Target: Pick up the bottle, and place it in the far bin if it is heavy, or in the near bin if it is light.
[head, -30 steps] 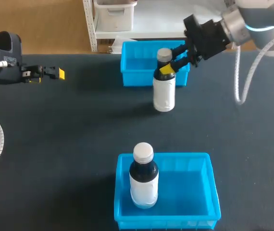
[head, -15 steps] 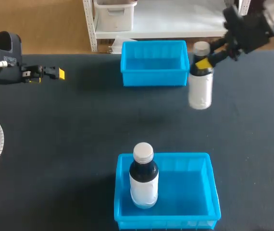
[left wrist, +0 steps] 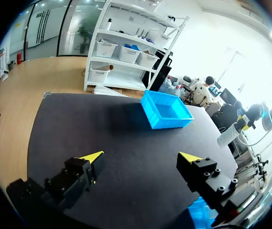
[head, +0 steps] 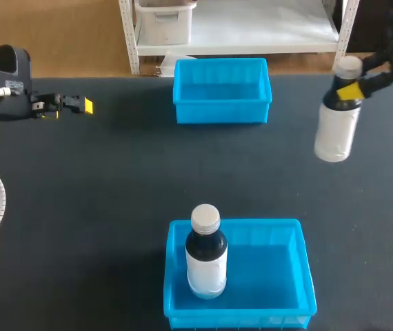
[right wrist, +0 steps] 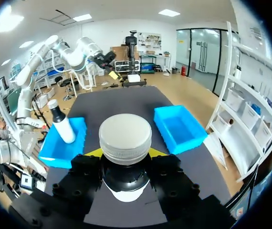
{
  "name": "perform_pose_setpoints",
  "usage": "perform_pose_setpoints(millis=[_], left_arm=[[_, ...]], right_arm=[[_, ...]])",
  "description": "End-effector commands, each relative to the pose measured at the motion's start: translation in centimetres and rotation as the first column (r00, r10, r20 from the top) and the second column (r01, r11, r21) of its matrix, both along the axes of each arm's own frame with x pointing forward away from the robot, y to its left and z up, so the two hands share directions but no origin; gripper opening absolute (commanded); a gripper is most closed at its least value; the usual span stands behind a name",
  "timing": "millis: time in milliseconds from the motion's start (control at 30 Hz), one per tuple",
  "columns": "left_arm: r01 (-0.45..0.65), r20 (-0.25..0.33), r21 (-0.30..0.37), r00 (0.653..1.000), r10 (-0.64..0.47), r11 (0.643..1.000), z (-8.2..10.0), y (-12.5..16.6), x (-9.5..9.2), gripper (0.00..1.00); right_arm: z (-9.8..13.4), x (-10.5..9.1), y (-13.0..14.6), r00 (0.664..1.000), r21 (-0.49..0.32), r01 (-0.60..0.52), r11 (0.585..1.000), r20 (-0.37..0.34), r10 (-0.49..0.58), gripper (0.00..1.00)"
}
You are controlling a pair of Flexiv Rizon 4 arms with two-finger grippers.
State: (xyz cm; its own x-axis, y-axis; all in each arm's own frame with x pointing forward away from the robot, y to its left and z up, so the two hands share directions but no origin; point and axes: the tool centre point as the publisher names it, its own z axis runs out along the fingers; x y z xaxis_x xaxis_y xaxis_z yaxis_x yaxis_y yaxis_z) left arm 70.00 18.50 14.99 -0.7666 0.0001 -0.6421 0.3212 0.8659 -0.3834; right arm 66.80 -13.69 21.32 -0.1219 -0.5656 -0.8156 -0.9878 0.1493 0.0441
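- The right end effector [head: 349,90] was clenched around the dark neck of the bottle [head: 336,132], one yellow tip on each side, just under the pale cap.
- In the right wrist view, the same end effector [right wrist: 125,152] showed its yellow tips pressed against either side of the bottle [right wrist: 125,137], with the round cap filling the space ahead of the fingers.
- The bottle had a white body and hung nearly upright, slightly tilted, over the right side of the table [head: 114,186], to the right of the far bin [head: 220,112] and apart from it.
- The right arm entered from the upper right corner of the head view.
- The far bin was a blue tray at the back of the table.
- The near bin [head: 241,316], also blue, sat at the front of the table with a second bottle [head: 205,261] standing upright in its left part.
- The left end effector [head: 83,105] was released, holding nothing, at the far left of the table, well apart from both bins.
- In the left wrist view, that end effector [left wrist: 141,157] had its yellow-tipped fingers spread wide over bare dark table, with the far bin [left wrist: 167,110] ahead of it.
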Motion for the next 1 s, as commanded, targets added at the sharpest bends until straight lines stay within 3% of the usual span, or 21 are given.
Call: perform_pose_setpoints(millis=[33, 300, 433, 633, 1000], left_arm=[[0.0, 0.0, 0.0, 1.0, 0.0, 1.0, 0.0, 0.0, 0.0, 1.0], [0.0, 0.0, 0.0, 1.0, 0.0, 1.0, 0.0, 0.0, 0.0, 1.0], [0.0, 0.0, 0.0, 1.0, 0.0, 1.0, 0.0, 0.0, 0.0, 1.0], [0.0, 0.0, 0.0, 1.0, 0.0, 1.0, 0.0, 0.0, 0.0, 1.0], [0.0, 0.0, 0.0, 1.0, 0.0, 1.0, 0.0, 0.0, 0.0, 1.0]], right_arm=[[3.3, -3.6, -1.4, 0.998, -0.012, -0.061, 0.998, 0.03, 0.061, 0.0], [5.3, -7.1, 1.9, 0.954, 0.009, -0.3, 0.954, 0.024, 0.3, 0.0], [5.4, -9.0, 4.5, 0.911, -0.002, -0.413, 0.911, 0.024, 0.413, 0.0], [4.5, -11.4, 8.0, 0.834, 0.044, -0.552, 0.832, 0.028, 0.552, 0.0], [3.9, -15.8, 12.1, 0.715, 0.136, -0.697, 0.704, 0.052, 0.698, 0.0]])
